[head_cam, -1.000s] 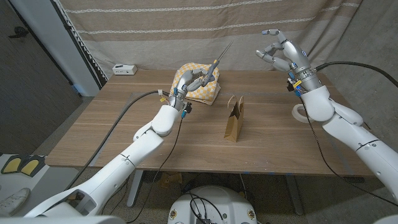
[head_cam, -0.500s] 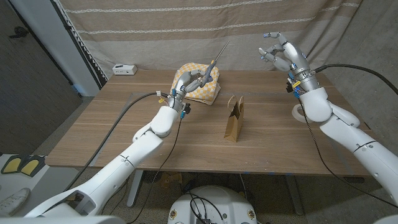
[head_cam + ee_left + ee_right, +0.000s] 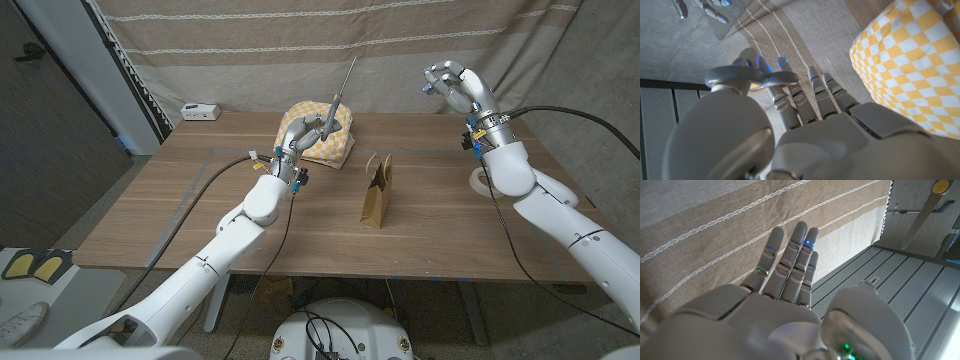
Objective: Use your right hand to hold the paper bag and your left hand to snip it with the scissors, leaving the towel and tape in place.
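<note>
- Head view: my left hand [image 3: 305,130] grips the scissors [image 3: 343,90] above the checked towel [image 3: 318,134]. Brown paper bag [image 3: 377,190] stands upright mid-table. My right hand [image 3: 456,87] is raised, fingers loosely apart, holding nothing; tape [image 3: 482,180] lies beside that arm.
- Left wrist view: fingers [image 3: 790,102] extended beside soft yellow-checked cloth.
- Right wrist view: fingers [image 3: 790,262] straight before striped curtain [image 3: 715,225].

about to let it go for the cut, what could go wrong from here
1. The right hand is raised well above the table, far from the paper bag; the unsupported, upright bag may tip if snipped now.
2. The left hand holds the scissors directly over the checkered towel; lowering them could snag or shift it.
</note>
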`<state>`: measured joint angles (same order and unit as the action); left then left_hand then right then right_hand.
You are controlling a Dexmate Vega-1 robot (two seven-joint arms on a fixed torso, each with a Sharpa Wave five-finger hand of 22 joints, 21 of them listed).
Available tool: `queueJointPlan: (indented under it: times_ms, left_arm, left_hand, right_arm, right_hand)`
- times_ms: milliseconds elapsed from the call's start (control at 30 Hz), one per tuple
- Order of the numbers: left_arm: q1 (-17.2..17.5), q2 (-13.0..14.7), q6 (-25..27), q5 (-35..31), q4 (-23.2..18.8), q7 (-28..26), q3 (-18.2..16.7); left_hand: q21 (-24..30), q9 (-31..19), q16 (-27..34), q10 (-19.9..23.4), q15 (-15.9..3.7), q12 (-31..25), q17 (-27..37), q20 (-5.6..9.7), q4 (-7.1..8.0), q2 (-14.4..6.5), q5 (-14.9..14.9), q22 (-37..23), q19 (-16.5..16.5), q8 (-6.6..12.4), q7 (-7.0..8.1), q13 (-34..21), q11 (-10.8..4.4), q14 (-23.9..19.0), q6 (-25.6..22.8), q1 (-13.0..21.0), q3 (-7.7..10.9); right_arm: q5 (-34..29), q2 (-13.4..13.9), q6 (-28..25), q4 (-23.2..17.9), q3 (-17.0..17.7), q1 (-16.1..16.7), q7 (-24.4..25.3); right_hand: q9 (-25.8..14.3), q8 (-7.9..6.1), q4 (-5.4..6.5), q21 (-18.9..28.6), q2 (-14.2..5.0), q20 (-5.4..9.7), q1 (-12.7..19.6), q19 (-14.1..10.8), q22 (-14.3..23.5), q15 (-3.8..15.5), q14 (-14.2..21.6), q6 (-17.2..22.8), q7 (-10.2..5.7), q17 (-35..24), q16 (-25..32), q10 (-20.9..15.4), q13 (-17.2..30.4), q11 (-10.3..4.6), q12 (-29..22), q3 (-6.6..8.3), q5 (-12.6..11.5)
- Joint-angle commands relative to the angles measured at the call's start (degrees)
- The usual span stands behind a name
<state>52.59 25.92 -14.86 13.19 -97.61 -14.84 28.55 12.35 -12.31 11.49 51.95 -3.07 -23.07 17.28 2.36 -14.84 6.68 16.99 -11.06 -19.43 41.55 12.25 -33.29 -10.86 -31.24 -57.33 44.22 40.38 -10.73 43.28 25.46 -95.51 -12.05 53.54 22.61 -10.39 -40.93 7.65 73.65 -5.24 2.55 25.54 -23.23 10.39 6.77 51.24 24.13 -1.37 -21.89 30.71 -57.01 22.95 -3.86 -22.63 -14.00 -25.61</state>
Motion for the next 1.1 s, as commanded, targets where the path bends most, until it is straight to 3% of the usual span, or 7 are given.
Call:
queueJointPlan:
  times_ms: [33, 100, 200, 367, 733, 900, 1100]
  left_arm:
    - [1.97, -0.50, 0.15, 5.70, -1.72, 1.35, -0.57]
    - [2.23, -0.43, 0.32, 5.72, -2.04, 1.22, -0.44]
    - [2.53, -0.20, 0.89, 5.88, -2.66, 1.20, -0.28]
    - [2.63, -0.16, 1.07, 7.47, -2.84, 2.37, -0.05]
    - [1.35, -0.73, 2.82, 12.61, -1.98, 5.98, 0.87]
    - [0.61, -1.65, 2.04, 17.02, -0.13, 10.00, 1.24]
    - [0.12, -2.60, 1.15, 20.03, 1.29, 12.64, 1.59]
  left_hand:
    - [0.39, 1.33, -0.18, -1.68, -9.67, 3.51, -0.12, 7.16, 7.83, 1.22, 0.84, -0.21, 0.14, -1.06, -0.02, 2.98, -1.61, 1.42, -1.83, -0.05, 7.87]
    - [0.37, 1.54, -0.18, -3.08, -9.64, 5.11, -0.19, 6.98, 7.90, 1.52, 0.91, -0.23, 0.25, -1.40, 0.03, 4.04, -1.59, 2.53, -2.27, -0.21, 7.62]
    - [0.34, 1.70, -0.10, -7.78, -9.56, 7.88, -0.17, 6.53, 7.86, 1.76, 1.06, -0.28, 0.65, -2.45, 0.11, 4.56, -1.58, 4.60, -3.00, -0.16, 6.98]
    - [0.20, 1.74, 0.00, -10.16, -9.61, 8.28, 0.02, 5.68, 7.74, 1.58, 1.09, -0.29, 1.24, -2.89, -0.07, 3.84, -1.64, 5.17, -4.10, 0.19, 6.84]
    - [0.35, 1.73, 1.13, -10.27, -9.88, 4.11, 2.04, 4.83, 7.33, 0.71, 1.01, -0.35, 1.48, -4.30, -0.36, -1.32, -1.66, 3.24, -4.91, 1.93, 6.39]
    - [0.41, 1.81, 0.84, -10.62, -9.84, 3.08, 2.38, 4.74, 6.97, 0.53, 0.80, -0.38, 1.49, -4.95, -1.25, -2.70, -1.68, 3.66, -4.76, 2.80, 6.31]
    - [0.42, 1.84, 0.21, -11.93, -9.46, 2.63, 2.55, 4.50, 7.21, 1.26, 0.57, -0.44, 1.73, -5.74, -0.27, -3.87, -1.66, 4.96, -4.70, 2.35, 5.73]
  right_arm:
    - [4.56, -0.03, -2.00, -0.89, 0.39, 0.90, -2.16]
    - [4.95, 0.02, -2.30, -1.00, 0.42, 1.03, -2.37]
    - [5.91, 0.19, -2.69, -1.15, 0.47, 1.29, -3.01]
    - [7.10, 0.58, -3.63, -1.71, 0.63, 1.80, -3.84]
    - [8.84, 0.57, -4.77, -2.35, 1.07, 2.64, -3.95]
    - [9.01, 0.61, -5.45, -2.72, 1.26, 2.85, -3.74]
    - [9.08, 0.66, -5.87, -2.91, 1.28, 2.93, -3.61]
  right_hand:
    - [-0.23, 2.69, -0.34, -0.27, 0.10, 4.57, -1.02, 0.04, 0.17, 5.22, -0.79, -4.52, 0.04, 0.46, -0.48, 0.61, -0.79, 0.16, 0.73, -0.52, 0.56]
    - [-0.27, 3.85, -0.57, -0.42, 0.06, 4.69, -1.22, -0.01, 0.18, 5.17, -1.02, -6.23, -0.10, 0.73, -0.69, 0.97, -1.19, 0.34, 0.96, -0.56, 0.66]
    - [-0.29, 4.30, -0.64, -0.47, 0.10, 4.70, -1.36, -0.06, 0.19, 5.15, -1.20, -6.87, -0.01, 0.85, -0.82, 1.04, -1.35, 0.30, 1.02, -0.61, 0.70]
    - [-0.33, 4.79, -0.77, -0.66, 0.12, 4.61, -1.56, 0.18, 0.19, 5.12, -1.61, -7.20, 0.00, 1.06, -1.08, 1.44, -1.62, 0.24, 1.24, -0.67, 0.76]
    - [-0.38, 5.46, -0.88, -0.84, 0.04, 4.47, -1.96, 0.22, 0.21, 5.12, -2.19, -7.60, 0.00, 1.37, -1.47, 1.82, -2.02, 0.39, 1.46, -0.74, 0.88]
    - [-0.40, 5.77, -0.94, -0.90, 0.06, 4.38, -2.10, 0.19, 0.21, 5.12, -2.34, -7.84, -0.08, 1.49, -1.58, 1.88, -2.17, 0.33, 1.51, -0.79, 0.93]
    - [-0.42, 6.04, -1.01, -1.02, 0.04, 4.26, -2.29, 0.29, 0.21, 5.13, -2.54, -7.83, 0.02, 1.65, -1.74, 2.09, -2.38, 0.52, 1.62, -0.82, 0.99]
